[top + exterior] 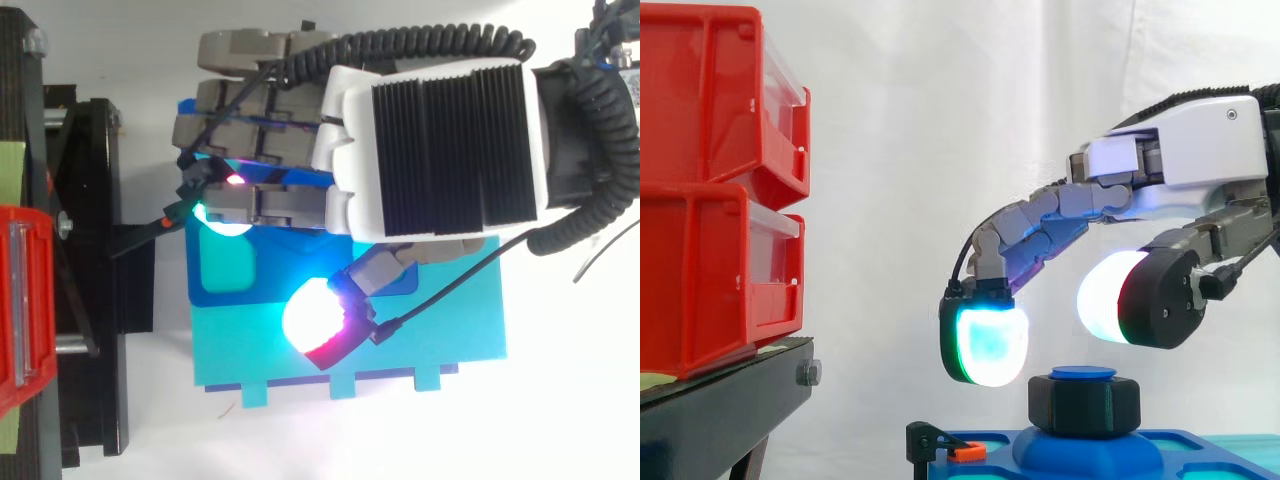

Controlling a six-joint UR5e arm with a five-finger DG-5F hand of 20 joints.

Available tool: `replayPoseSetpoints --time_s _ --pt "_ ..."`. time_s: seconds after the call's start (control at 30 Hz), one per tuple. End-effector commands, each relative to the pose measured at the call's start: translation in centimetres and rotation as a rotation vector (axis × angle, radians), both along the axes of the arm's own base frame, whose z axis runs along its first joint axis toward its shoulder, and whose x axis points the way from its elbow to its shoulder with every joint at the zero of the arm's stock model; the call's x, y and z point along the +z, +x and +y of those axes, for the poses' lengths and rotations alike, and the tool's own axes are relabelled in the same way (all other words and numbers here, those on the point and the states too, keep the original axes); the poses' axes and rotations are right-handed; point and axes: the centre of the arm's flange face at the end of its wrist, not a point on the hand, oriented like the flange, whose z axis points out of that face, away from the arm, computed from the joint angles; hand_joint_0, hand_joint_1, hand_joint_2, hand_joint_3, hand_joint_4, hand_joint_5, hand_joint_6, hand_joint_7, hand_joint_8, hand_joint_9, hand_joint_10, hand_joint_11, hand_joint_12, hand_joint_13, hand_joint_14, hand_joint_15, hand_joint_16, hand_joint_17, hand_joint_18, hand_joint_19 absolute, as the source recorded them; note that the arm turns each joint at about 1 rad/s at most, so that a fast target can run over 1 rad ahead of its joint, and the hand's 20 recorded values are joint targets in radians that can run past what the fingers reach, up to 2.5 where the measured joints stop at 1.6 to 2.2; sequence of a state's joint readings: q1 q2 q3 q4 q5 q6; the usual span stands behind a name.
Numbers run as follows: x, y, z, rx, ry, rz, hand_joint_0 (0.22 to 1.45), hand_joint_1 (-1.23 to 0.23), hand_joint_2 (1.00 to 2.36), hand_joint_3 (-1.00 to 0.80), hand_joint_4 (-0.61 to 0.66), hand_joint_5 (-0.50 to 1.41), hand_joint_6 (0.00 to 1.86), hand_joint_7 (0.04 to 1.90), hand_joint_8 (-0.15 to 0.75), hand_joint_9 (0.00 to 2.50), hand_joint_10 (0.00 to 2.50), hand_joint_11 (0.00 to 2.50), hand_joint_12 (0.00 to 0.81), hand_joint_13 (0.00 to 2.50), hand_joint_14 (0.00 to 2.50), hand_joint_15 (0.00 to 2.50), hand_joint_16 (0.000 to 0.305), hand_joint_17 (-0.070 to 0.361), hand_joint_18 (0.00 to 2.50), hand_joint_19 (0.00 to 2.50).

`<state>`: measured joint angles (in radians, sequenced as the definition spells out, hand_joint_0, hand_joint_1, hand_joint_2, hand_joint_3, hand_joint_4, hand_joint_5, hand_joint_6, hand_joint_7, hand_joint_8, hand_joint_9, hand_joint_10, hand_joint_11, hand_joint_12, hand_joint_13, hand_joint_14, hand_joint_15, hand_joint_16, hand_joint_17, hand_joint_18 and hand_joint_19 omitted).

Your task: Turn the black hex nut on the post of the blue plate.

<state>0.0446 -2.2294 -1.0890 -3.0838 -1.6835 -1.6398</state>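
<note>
The black hex nut sits on the blue post, which rises from a round boss of the blue plate. My hand hovers just above it, open and holding nothing. One glowing cyan-white fingertip hangs to the left of the nut. The white thumb pad hangs above the nut and slightly to its right. Neither pad touches the nut. In the top view the hand covers the nut, and the plate shows beneath it.
Two stacked red bins stand on the black stand at the left, a short gap from the plate. A small black clamp with an orange tab sits at the plate's left edge.
</note>
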Motion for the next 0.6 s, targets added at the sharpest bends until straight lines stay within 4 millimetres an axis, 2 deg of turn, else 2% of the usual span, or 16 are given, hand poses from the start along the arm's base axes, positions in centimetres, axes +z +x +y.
replayPoseSetpoints --time_s 0.0,0.57 --pt "-0.1 -0.2 0.0 0.001 -0.001 0.019 0.5 -0.25 1.0 -0.5 0.23 -0.17 0.5 1.06 0.283 0.45 0.0 0.06 0.362 0.42 0.0 0.08 0.053 0.119 0.31 0.24" --pt "-0.3 -0.8 -1.5 0.013 0.001 0.04 0.5 -0.26 1.0 -0.5 0.21 -0.17 0.5 1.14 0.283 0.46 0.0 0.06 0.364 0.44 0.0 0.09 0.053 0.119 0.33 0.25"
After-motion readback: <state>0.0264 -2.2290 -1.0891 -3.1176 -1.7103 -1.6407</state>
